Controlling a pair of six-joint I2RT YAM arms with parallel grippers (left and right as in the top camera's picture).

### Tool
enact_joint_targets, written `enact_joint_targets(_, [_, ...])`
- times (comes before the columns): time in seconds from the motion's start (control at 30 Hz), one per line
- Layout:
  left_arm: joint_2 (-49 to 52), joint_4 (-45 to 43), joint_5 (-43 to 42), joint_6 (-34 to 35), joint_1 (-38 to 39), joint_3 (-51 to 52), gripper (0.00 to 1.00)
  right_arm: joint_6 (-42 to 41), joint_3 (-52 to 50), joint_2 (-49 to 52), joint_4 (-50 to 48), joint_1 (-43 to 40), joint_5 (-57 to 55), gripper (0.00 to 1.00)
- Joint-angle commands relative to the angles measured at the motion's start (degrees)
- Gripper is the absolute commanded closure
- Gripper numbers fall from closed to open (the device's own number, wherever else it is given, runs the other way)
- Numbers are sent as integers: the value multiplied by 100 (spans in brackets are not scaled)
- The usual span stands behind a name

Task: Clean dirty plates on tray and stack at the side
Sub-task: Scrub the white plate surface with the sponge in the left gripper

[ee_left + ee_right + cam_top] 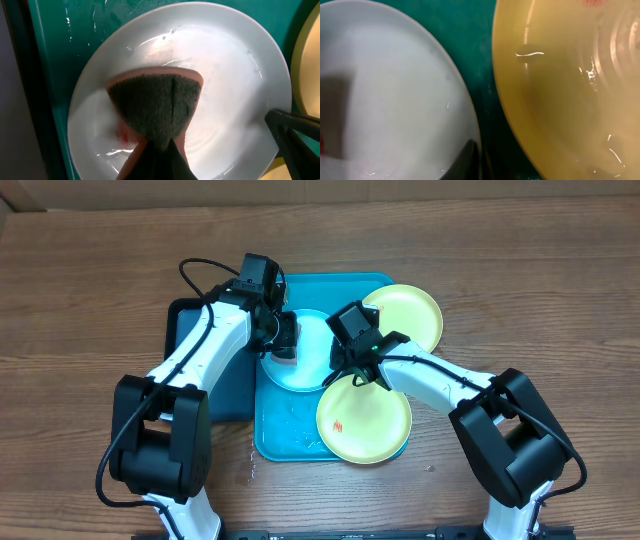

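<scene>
Light blue plate [310, 368] sits on the turquoise tray [285, 430] mid-table, on the side toward the left edge. The left gripper [157, 152] pinches a sponge [155, 107] flat against its wet centre. The right gripper [352, 365] is at its rim; those fingers are nearly shut. The far yellow-green plate [410, 315] and the near yellow-green plate [365, 425] overhang the tray toward the right edge. I'd guess thin plastic: light, stiff, slick with water, apt to skate under scrubbing, so grip the raised rim.
</scene>
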State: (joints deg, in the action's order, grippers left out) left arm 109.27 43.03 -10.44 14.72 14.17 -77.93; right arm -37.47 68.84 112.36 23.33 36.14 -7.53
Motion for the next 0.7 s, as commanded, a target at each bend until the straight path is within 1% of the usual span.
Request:
enact_joint_targets(0.0, [13, -20, 59, 70, 39, 22, 96, 20, 94, 0, -35, 11, -98, 96])
enact_joint_targets(0.4, [13, 63, 219, 7, 52, 22, 96, 20, 94, 0, -26, 11, -96, 96])
enact_joint_targets(0.67, [13, 136, 468, 7, 55, 22, 95, 17, 92, 0, -24, 11, -94, 96])
